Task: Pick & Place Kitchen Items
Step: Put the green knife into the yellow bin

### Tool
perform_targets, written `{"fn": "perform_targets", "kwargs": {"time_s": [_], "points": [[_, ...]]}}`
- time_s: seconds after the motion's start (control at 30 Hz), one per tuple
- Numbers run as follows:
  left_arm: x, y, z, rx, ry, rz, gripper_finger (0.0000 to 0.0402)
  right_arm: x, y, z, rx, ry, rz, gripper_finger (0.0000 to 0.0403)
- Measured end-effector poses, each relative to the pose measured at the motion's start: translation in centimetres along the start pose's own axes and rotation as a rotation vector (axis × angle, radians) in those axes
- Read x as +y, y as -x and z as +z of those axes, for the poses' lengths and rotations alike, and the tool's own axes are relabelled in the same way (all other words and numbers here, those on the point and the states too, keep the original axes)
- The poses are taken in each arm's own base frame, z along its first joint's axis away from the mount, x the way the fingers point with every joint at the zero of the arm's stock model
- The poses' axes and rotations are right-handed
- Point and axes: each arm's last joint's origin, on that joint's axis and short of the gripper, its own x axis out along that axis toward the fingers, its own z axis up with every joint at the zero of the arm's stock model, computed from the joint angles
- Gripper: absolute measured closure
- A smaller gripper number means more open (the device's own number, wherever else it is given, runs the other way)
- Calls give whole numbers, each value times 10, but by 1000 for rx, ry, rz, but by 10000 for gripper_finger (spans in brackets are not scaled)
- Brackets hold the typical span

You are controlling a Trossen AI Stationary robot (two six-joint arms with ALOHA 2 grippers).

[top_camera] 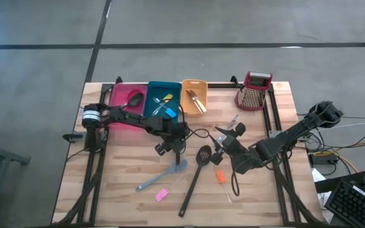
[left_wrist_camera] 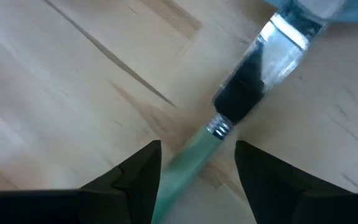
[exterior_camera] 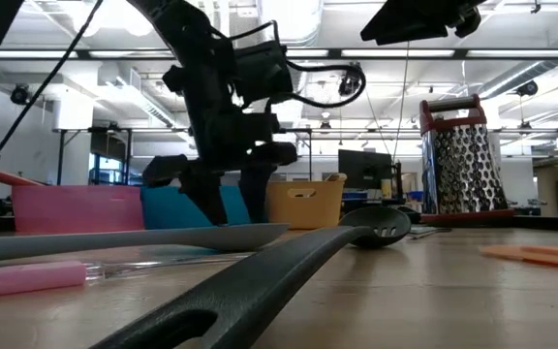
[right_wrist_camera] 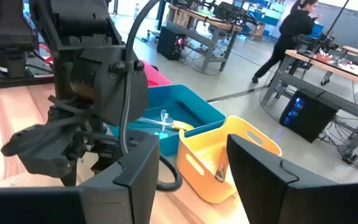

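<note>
- L gripper [top_camera: 177,152] mid-table, fingers apart astride metal utensil's green handle, not closed on it.
- Spatula flat on table [top_camera: 258,202], left of black slotted spoon [top_camera: 195,177].
- R gripper [top_camera: 223,140] right of centre, part open, holding nothing.

High view straight down; low view table-level; both share grater [top_camera: 255,90], black slotted spoon [exterior_camera: 260,281]

Robotics lab: workbenches [right_wrist_camera: 328,62], monitors [exterior_camera: 364,167] (open ceiling ducts).
</note>
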Motion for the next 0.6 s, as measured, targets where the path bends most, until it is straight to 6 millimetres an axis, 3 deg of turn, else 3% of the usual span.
{"fn": "perform_targets", "kwargs": {"time_s": [0.37,0.6], "points": [[1,-19,0,7,37,-52,205,0,0,-2,5,16,-2,227],[-3,-22,-1,-9,65,-101,286,0,0,-2,5,16,-2,210]]}}
